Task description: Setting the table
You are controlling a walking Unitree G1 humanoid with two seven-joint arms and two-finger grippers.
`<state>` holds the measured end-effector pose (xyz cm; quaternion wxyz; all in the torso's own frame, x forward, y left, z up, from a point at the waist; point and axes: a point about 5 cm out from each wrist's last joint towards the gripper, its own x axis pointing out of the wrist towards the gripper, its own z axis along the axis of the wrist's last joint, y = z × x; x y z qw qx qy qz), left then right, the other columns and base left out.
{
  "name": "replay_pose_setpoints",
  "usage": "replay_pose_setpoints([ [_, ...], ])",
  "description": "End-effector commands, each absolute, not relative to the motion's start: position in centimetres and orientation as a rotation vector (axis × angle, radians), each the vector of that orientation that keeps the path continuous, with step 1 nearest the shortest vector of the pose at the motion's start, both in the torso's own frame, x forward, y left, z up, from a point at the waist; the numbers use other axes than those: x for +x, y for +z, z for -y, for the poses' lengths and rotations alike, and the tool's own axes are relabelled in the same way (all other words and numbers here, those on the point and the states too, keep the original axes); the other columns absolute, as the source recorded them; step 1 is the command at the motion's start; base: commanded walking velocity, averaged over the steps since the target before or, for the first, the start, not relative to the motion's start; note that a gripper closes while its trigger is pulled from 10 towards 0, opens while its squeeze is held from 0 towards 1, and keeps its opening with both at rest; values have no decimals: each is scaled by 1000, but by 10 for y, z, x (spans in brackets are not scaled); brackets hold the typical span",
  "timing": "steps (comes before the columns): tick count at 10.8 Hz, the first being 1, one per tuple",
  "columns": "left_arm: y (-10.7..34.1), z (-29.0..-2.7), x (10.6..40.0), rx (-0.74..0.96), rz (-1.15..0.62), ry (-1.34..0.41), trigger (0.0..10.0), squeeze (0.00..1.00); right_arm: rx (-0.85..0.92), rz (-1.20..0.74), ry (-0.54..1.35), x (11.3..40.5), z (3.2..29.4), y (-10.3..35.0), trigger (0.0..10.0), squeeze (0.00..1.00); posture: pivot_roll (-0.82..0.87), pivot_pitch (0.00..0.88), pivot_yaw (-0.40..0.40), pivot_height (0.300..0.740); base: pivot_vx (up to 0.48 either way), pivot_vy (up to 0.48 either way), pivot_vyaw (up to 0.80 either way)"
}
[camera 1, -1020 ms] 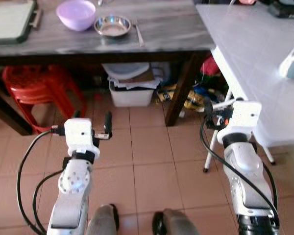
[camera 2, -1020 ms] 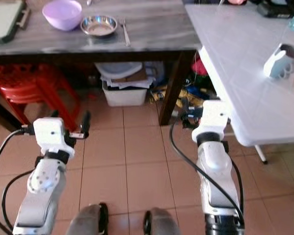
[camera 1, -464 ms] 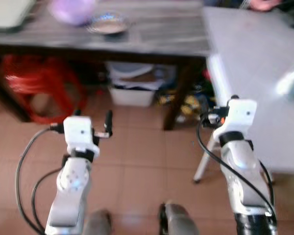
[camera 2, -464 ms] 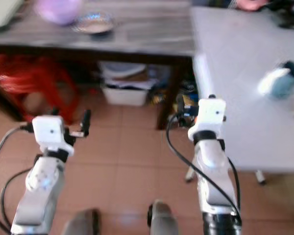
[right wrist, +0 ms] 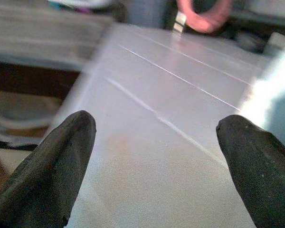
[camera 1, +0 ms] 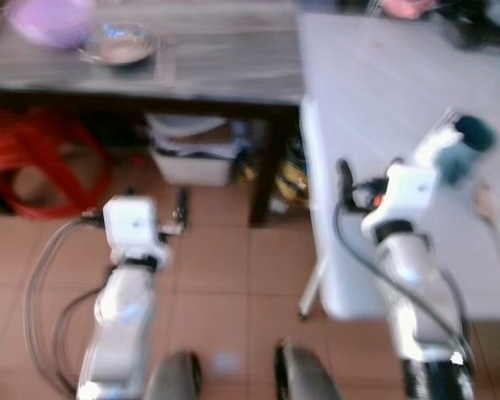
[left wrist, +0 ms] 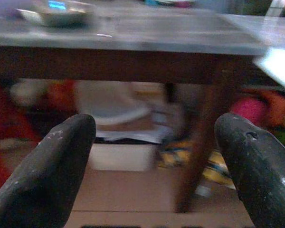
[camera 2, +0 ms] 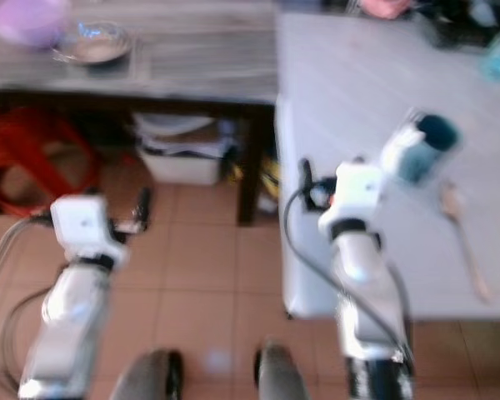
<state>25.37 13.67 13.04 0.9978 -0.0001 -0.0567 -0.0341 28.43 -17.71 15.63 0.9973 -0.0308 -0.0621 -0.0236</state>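
You are standing on the tiled floor (camera 1: 225, 275) facing two tables, and the head views are blurred. Your left gripper (left wrist: 152, 156) is held out at about table height over the tiles, in front of the dark wooden table (camera 1: 225, 58), with its fingers (left wrist: 47, 166) spread wide apart and nothing between them. Through its wrist camera you see the table's edge, a leg and the clutter stored below, including a white bin (camera 1: 192, 158). Red plastic stools (camera 1: 33, 158) sit under the table toward your left.

On the wooden table, at its far left, a purple bowl (camera 1: 50, 18) sits just beside a steel bowl (camera 1: 117, 46).

Your right gripper (right wrist: 156, 156) is raised at the near edge of the white table (camera 1: 383, 92), which stands on your right and meets the wooden one at a corner. Its fingers (right wrist: 52, 166) are also wide apart and hold nothing. A white mug with a dark teal inside (camera 2: 418, 146) stands upright on the white table just beyond that gripper, and a wooden spoon (camera 2: 462, 229) lies near it, toward your right. A pink object (right wrist: 203, 14) rests at the far end of the white table
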Motion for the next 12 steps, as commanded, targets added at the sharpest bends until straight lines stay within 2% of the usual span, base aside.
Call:
replay_pose_setpoints([
  [1, 127, -144, 251, 9, 94, -46, 10000, 0, -48, 109, -45, 283, 177, 153, 10000, 0, -38, 214, -53, 740, 0, 0, 0],
  [5, 127, -146, 252, 15, 89, -49, 10000, 0, -47, 107, -43, 282, 177, 153, 10000, 0, -42, 219, -54, 740, 0, 0, -552],
  [8, 127, -144, 250, 26, 93, -59, 10000, 0, -47, 108, -32, 282, 175, 153, 10000, 0, -41, 221, -53, 740, 0, 0, 0],
  [12, 128, -143, 251, 31, 99, -73, 10000, 0, -43, 103, -31, 282, 175, 152, 10000, 0, -41, 223, -47, 740, 0, -480, 0],
])
